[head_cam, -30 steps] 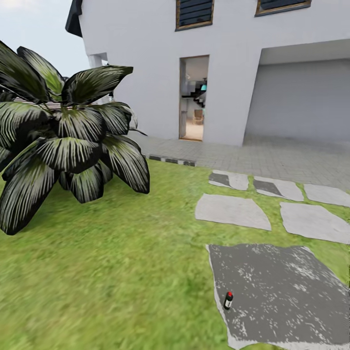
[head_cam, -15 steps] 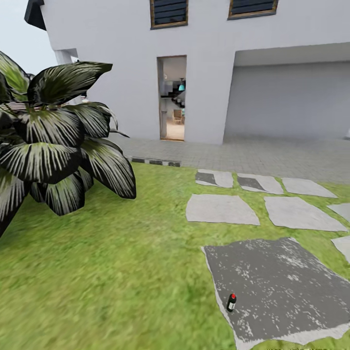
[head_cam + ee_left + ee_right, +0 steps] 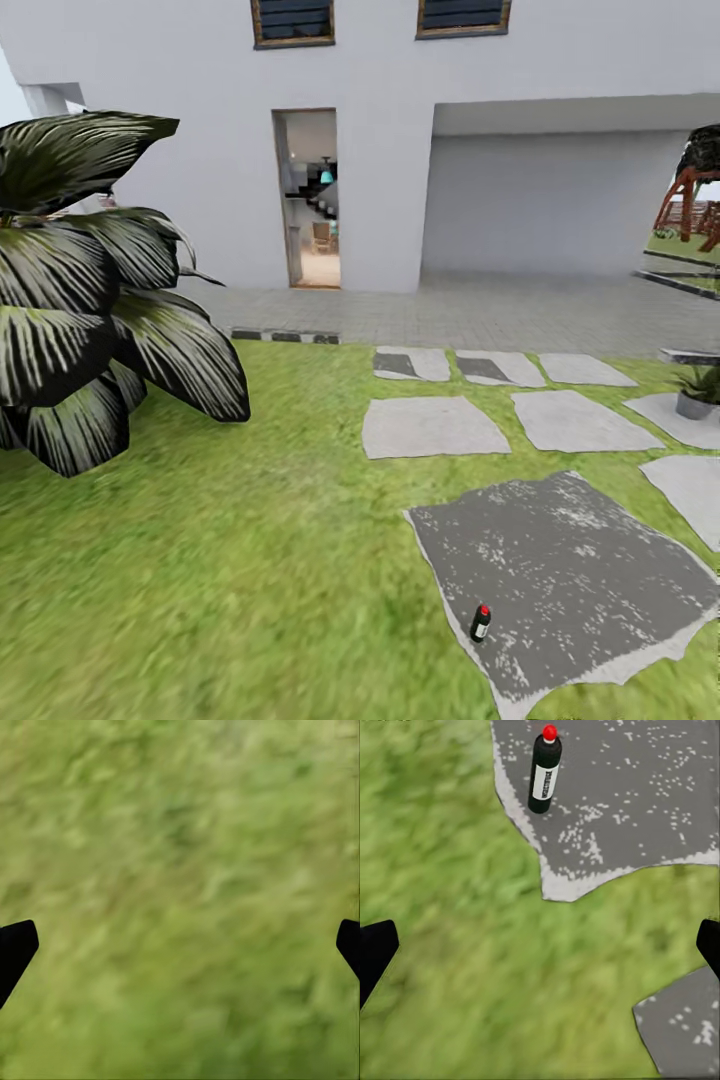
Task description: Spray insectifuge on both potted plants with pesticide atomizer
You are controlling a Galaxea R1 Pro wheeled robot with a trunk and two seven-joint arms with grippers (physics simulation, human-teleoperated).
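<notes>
View swung rightward since a second ago: striped shrub (image 3: 90, 290) pushed to the frame's side, one potted plant (image 3: 697, 392) newly revealed. Pesticide atomizer (image 3: 481, 622) upright near the dark paving stone's (image 3: 570, 580) lawn-side edge. Both jaws spread wide, empty; pickup not yet begun

atomizer (image 3: 481, 622) upright on stone (image 3: 570, 580), lawn (image 3: 220, 590)

Label on bottle: the pesticide atomizer (image 3: 544, 771) carries a pale band with dark lettering running along its length — too small and blurred to read.
Same bottle, head view: the pesticide atomizer (image 3: 481, 622) shows only a pale band — no letters can be made out.
House front: no number, sign or nameplate can be read.
Elsewhere: no readable text, brand or numeral.
</notes>
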